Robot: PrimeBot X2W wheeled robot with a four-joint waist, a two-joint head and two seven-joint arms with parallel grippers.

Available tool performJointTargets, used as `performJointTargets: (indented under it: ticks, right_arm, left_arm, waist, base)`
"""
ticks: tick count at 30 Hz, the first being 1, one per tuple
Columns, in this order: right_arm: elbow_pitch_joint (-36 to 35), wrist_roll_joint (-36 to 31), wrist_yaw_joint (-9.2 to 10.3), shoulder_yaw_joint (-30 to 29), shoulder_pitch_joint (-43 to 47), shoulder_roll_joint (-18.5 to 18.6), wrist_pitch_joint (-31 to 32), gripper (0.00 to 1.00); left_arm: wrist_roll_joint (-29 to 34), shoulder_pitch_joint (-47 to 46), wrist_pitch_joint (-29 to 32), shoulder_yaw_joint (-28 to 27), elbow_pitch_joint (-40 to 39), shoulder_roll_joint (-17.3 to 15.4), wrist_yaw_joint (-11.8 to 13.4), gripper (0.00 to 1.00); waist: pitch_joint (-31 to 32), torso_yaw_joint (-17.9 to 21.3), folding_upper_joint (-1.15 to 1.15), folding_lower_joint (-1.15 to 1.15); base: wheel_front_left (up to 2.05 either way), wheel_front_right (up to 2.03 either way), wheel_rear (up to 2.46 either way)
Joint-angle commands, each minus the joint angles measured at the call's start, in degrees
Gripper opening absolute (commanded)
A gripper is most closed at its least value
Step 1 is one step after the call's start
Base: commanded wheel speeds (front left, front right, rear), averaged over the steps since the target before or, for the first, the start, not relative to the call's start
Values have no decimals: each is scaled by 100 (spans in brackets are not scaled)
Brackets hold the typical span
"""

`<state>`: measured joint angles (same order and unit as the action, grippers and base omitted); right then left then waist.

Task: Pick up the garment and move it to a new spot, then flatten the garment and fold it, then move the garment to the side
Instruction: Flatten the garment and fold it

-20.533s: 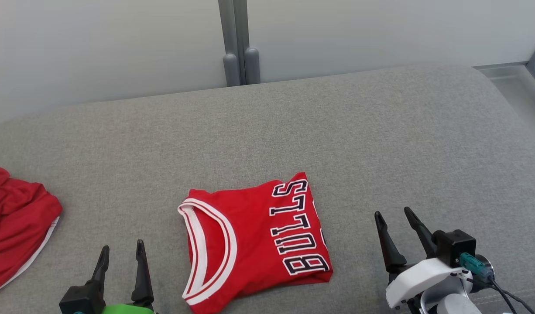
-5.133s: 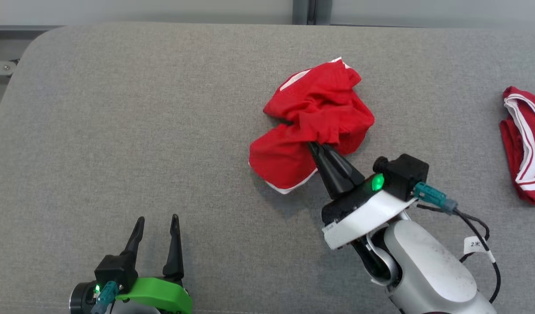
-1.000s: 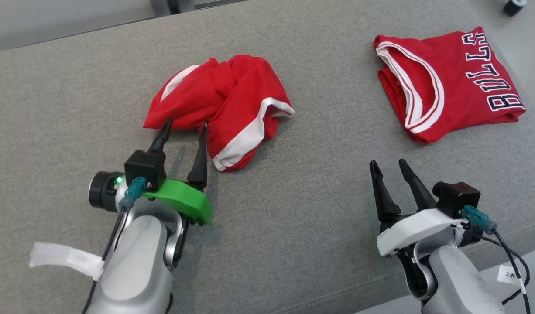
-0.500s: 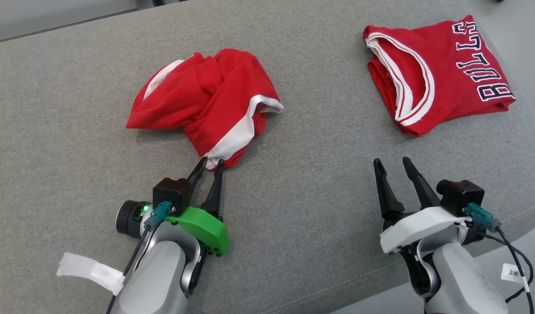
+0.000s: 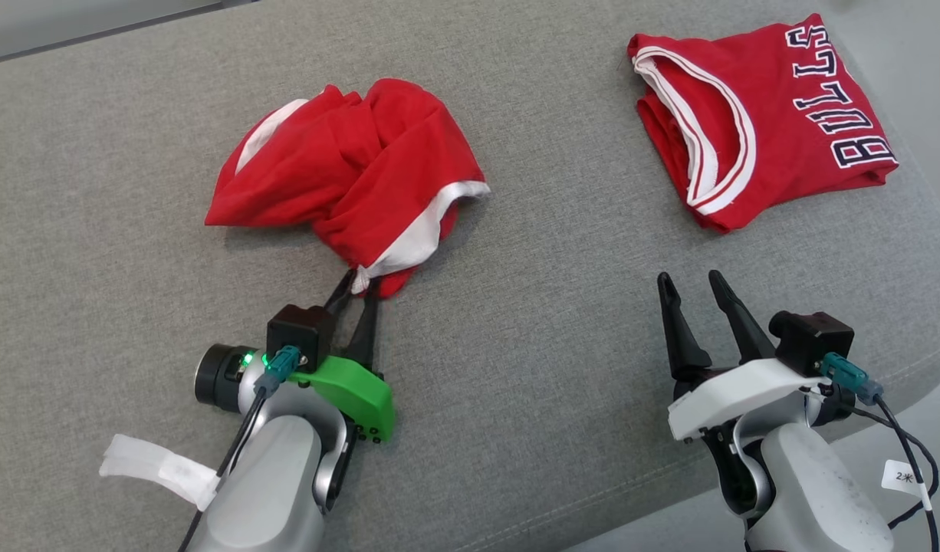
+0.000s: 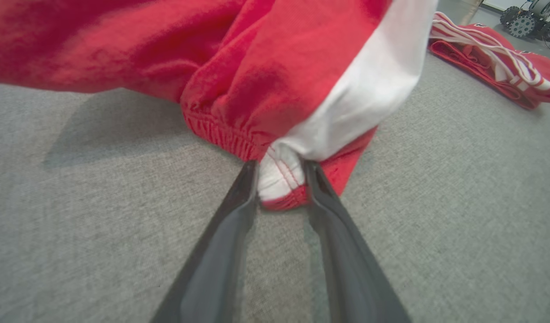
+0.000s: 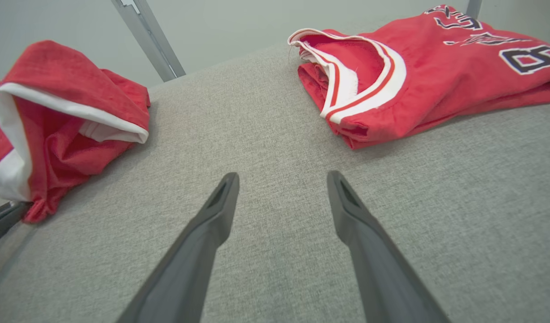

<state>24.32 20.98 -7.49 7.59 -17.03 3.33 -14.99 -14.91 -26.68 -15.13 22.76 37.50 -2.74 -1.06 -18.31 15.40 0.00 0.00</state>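
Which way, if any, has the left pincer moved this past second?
Yes. Against the folded jersey, the left pincer moved rightward and back toward the robot, onto the crumpled garment's white-banded corner.

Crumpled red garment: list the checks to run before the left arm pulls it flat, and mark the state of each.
1. Left gripper pinches the crumpled red garment at its white-trimmed corner: ok.
2. Grip firm enough for a pull: cannot tell.
3. Garment lies flat: not ok, it is bunched in folds.
4. Right gripper open and free to help: ok, jaws apart, nothing between them.
5. Folded jersey out of the way: ok, bare grey cushion lies between it and the garment.
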Motion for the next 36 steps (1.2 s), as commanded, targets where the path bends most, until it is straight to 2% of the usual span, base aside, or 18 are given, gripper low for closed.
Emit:
performJointTargets:
  ticks: [1, 10, 19, 25, 30, 32, 33, 34, 36]
  right_arm:
    - [-14, -4, 3, -14, -51, -1, -22, 100]
    - [24, 33, 3, -45, 70, -7, -22, 100]
    - [135, 65, 3, -80, 372, -15, -20, 100]
    - [210, 97, 3, -12, 514, -30, -18, 100]
    - [260, 118, 3, 67, 506, -31, -17, 100]
    - [275, 112, 3, 103, 495, -29, -18, 100]
    - [292, 97, 3, 125, 489, -31, -17, 100]
    - [300, 79, 3, 136, 482, -27, -18, 100]
    - [311, 55, 3, 146, 451, 24, -17, 100]
  left_arm:
    - [24, -48, 3, -1, -4, -31, -46, 0]
    - [-23, 149, 2, -123, -632, -30, -159, 0]
    - [116, 576, 2, -291, -1470, -29, -175, 0]
    - [253, 1046, 2, -523, -1510, -102, -180, 0]
    - [298, 1453, 2, -774, -1315, -245, -207, 0]
    - [331, 1554, 2, -878, -1188, -284, -202, 12]
    - [326, 1593, 2, -931, -1134, -281, -191, 85]
    - [354, 1624, 2, -970, -1085, -273, -169, 100]
    - [387, 1687, 2, -1068, -917, -253, -122, 100]
  waist:
    - [7, -41, 0, 0]
    - [311, -295, 0, 0]
    - [947, -1091, 0, 0]
    - [1191, -1576, 0, 0]
    - [1205, -1692, 0, 0]
    - [1178, -1686, 0, 0]
    - [1167, -1676, 0, 0]
    - [1155, -1665, 0, 0]
    - [1124, -1641, 0, 0]
  base:
    - [0, 0, 0]
    - [0, 0, 0]
    - [0, 0, 0]
    - [0, 0, 0]
    - [0, 0, 0]
    - [0, 0, 0]
    - [0, 0, 0]
    - [0, 0, 0]
    - [0, 0, 0]
